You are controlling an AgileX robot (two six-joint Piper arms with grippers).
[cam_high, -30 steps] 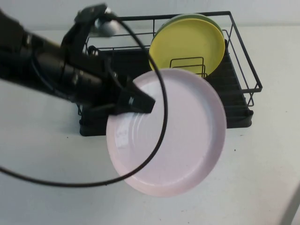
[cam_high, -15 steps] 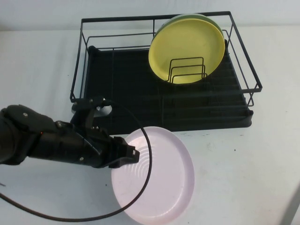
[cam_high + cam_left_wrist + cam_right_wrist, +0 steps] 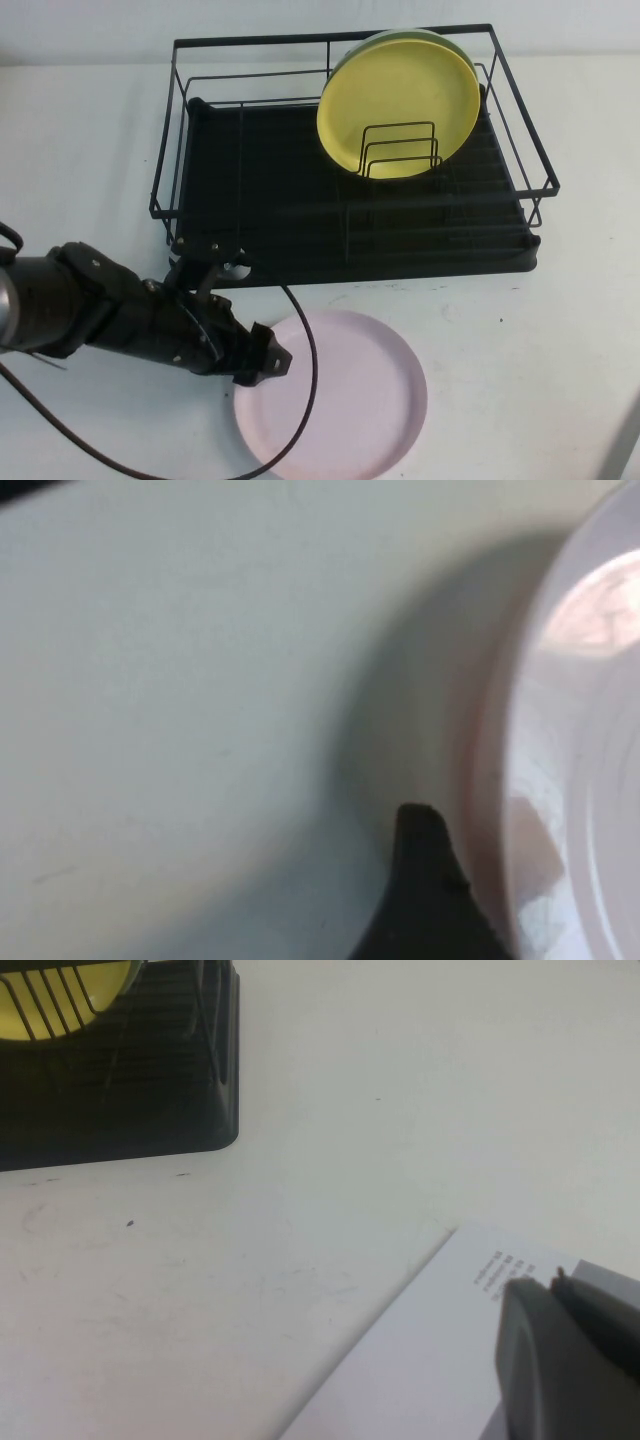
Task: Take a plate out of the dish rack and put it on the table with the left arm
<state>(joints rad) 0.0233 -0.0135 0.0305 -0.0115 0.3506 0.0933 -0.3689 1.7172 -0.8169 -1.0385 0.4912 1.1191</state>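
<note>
The pale pink plate [image 3: 340, 395] lies flat on the white table [image 3: 90, 180], just in front of the dish rack [image 3: 260, 190]. My left gripper [image 3: 268, 360] is low over the table at the plate's left rim and is open. In the left wrist view one black finger [image 3: 422, 880] lies against the plate's rim [image 3: 560, 780]; the other finger is hidden. My right gripper [image 3: 548, 1282] is shut and empty, over a white sheet of paper, off to the right of the rack.
A yellow plate [image 3: 400, 95] stands upright in the rack's wire dividers, with a green plate [image 3: 455, 42] behind it. The left arm's black cable [image 3: 300, 420] loops over the pink plate. The paper [image 3: 420, 1360] lies at the right.
The left arm has come down and toward the table's front with the pink plate. The plate has gone from raised and tilted in front of the rack to flat on the table.
</note>
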